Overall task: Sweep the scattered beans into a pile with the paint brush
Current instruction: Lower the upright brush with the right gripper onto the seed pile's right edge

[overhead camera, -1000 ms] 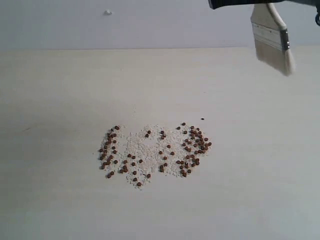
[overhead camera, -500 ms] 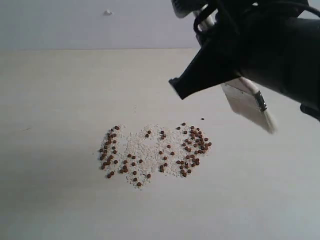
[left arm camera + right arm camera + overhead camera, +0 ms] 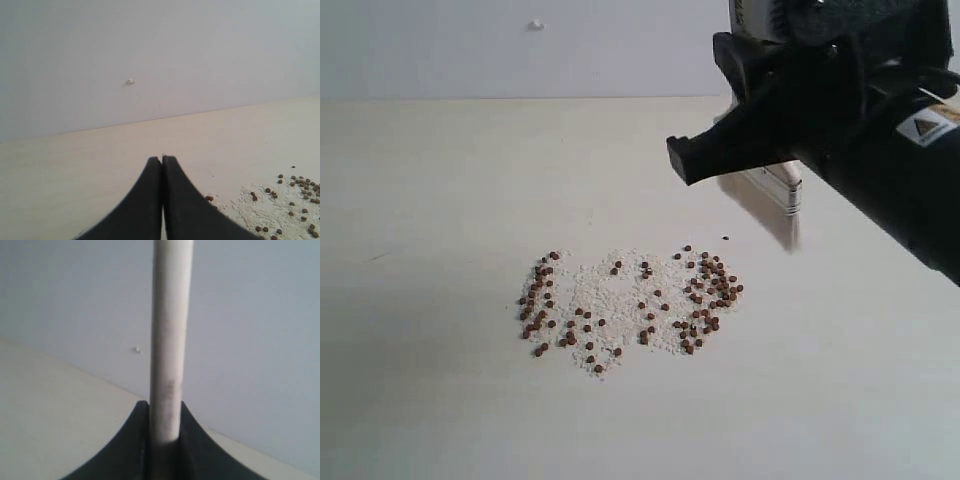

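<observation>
The beans (image 3: 705, 290) lie scattered on the pale table, thickest at the left and right ends of a patch of whitish crumbs (image 3: 610, 300). No compact pile shows. My right gripper (image 3: 720, 150) is shut on the paint brush (image 3: 772, 205), whose silver ferrule and cream bristles hang just behind and to the right of the beans. In the right wrist view the brush (image 3: 170, 340) stands edge-on between the fingers of the right gripper (image 3: 165, 407). My left gripper (image 3: 162, 159) is shut with nothing in it, with beans (image 3: 295, 195) off to its side; the exterior view does not show it.
The table (image 3: 440, 200) meets a plain grey wall at the back. A small white speck (image 3: 535, 24) sticks to that wall. One stray dark speck (image 3: 724, 238) lies just behind the beans. The black right arm (image 3: 890, 150) fills the upper right.
The right arm has come down and leftward from the top right corner with the brush. The bristles now hang close behind the right end of the beans. The beans have not moved.
</observation>
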Controlling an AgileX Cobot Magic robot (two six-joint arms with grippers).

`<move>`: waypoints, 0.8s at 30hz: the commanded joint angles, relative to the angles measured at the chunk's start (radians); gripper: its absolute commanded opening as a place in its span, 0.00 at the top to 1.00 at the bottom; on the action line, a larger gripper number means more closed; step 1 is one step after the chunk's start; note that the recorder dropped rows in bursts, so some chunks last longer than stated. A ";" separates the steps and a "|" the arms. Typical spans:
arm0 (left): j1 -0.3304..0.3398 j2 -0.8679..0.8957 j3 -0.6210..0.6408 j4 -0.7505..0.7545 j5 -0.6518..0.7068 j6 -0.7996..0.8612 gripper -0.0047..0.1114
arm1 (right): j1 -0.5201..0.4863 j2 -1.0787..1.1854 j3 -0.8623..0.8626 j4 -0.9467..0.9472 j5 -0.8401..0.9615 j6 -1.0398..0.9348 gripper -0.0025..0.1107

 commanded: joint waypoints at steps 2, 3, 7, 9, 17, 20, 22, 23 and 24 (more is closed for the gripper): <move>-0.005 -0.006 0.003 0.001 0.005 0.000 0.96 | -0.114 0.008 0.112 -0.204 -0.133 0.201 0.98; -0.005 -0.006 0.003 0.001 0.005 0.000 0.96 | -0.142 0.011 0.130 -0.204 -0.161 0.232 0.98; -0.005 -0.006 0.003 0.001 0.005 0.000 0.96 | -0.239 0.015 0.196 -0.261 -0.251 0.362 0.98; -0.005 -0.006 0.003 0.001 0.005 0.000 0.96 | -0.265 0.018 0.203 -0.253 -0.257 0.353 0.98; -0.005 -0.006 0.003 0.001 0.005 0.000 0.96 | -0.282 0.162 0.196 -0.224 -0.350 0.209 0.98; -0.005 -0.006 0.003 0.001 0.005 0.000 0.96 | -0.282 0.265 0.159 -0.211 -0.407 0.209 0.98; -0.005 -0.006 0.003 0.001 0.005 0.000 0.96 | -0.282 0.342 0.107 -0.232 -0.415 0.209 0.98; -0.005 -0.006 0.003 0.001 0.005 0.000 0.96 | -0.282 0.373 0.085 -0.241 -0.415 0.209 0.98; -0.005 -0.006 0.003 0.001 0.005 0.000 0.96 | -0.282 0.412 0.059 -0.246 -0.415 0.207 0.98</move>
